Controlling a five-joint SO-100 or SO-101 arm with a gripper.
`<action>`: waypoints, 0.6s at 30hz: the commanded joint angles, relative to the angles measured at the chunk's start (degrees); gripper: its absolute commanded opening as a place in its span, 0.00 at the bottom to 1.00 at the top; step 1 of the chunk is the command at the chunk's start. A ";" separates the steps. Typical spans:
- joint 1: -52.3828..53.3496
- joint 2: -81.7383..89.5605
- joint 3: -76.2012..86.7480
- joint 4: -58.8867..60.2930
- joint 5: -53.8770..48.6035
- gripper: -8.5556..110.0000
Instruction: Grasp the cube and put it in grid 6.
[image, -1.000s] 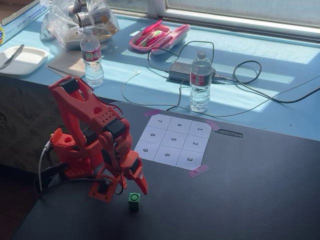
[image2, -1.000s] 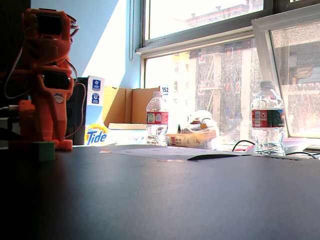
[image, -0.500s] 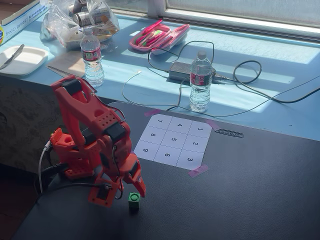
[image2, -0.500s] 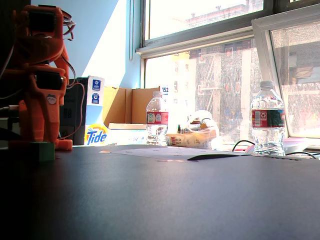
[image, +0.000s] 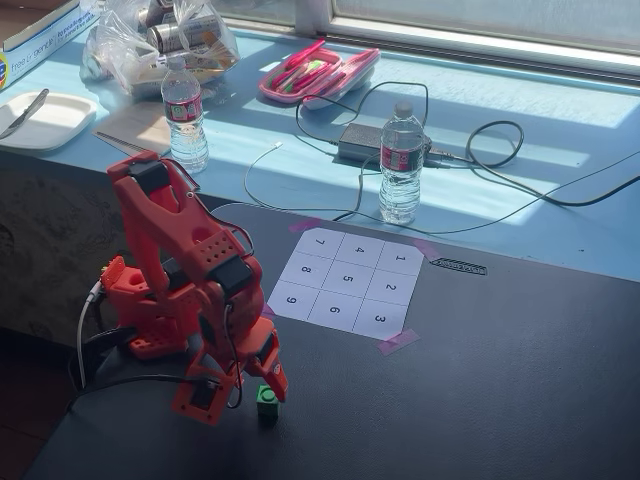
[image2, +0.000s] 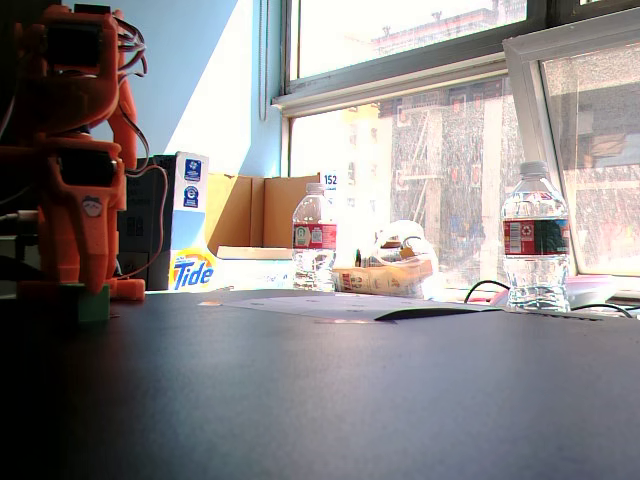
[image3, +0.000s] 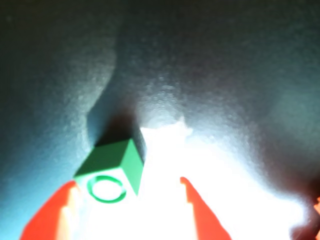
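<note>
The cube (image3: 111, 172) sits between the spread, released tool (image3: 127, 200) fingers; next likely closing, then carrying toward grid 6 (image: 334, 310) at one o'clock.

Digits 1 to 9 on the paper grid (image: 345, 283), "6" in grid 6 (image: 335, 310), "Tide" on a box (image2: 192, 268), "152" on a card (image2: 329, 181)

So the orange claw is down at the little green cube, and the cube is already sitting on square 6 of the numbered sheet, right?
Not quite. The claw is at the cube, but a fixed view shows it on the dark table, off the sheet and away from square 6.
</note>
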 joint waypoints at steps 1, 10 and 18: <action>0.35 -0.18 -4.22 -0.70 -0.53 0.30; 0.18 -0.44 -4.39 -1.41 -0.09 0.07; -0.44 -0.44 -4.75 -0.44 0.53 0.07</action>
